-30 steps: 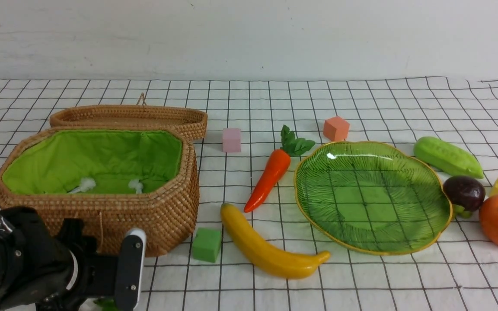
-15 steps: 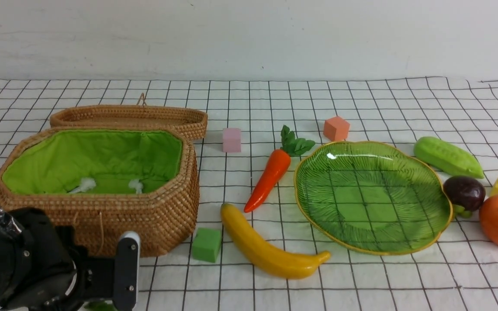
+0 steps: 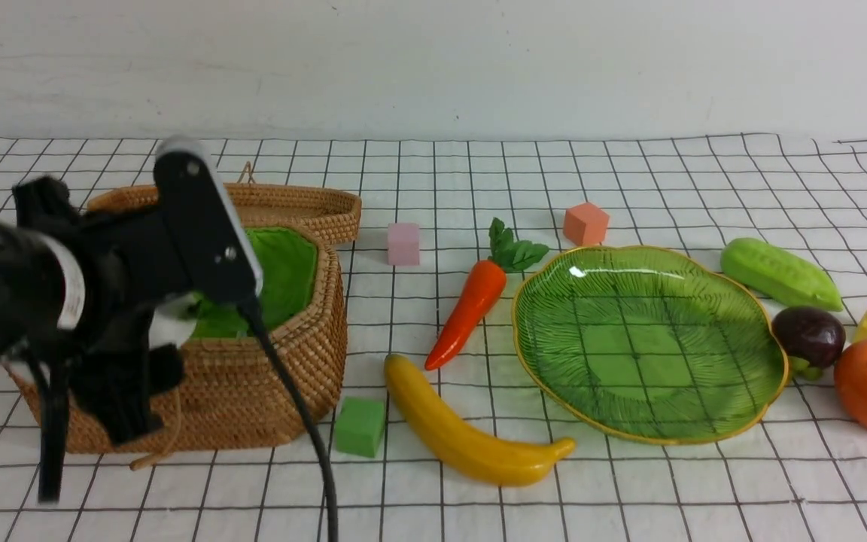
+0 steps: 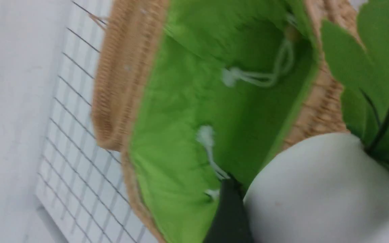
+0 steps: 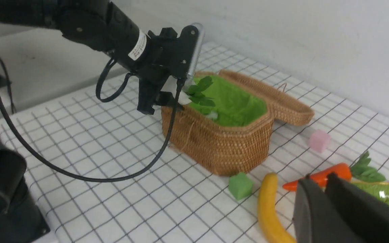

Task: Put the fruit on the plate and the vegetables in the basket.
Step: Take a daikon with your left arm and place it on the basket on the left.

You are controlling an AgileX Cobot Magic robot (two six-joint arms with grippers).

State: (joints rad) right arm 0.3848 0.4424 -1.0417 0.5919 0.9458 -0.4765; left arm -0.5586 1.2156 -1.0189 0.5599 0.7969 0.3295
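Radish (image 3: pixel 171 327) hangs gripped in the left end effector (image 3: pixel 159 350) over the rim of the wicker basket (image 3: pixel 283 376) in front view; banana (image 3: pixel 471 440), carrot (image 3: pixel 471 309), plate (image 3: pixel 652 439) lie apart rightward. Left wrist: green lining (image 4: pixel 187 101) open below. Right wrist: right end effector (image 5: pixel 317 184) closed, empty, high above the table.

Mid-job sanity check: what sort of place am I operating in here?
Probably a robotics lab bench staged for sorting practice, not a kitchen: a bare white wall, a grid-printed cloth covering the table, and glossy toy produce like the banana beside foam blocks like the green cube.
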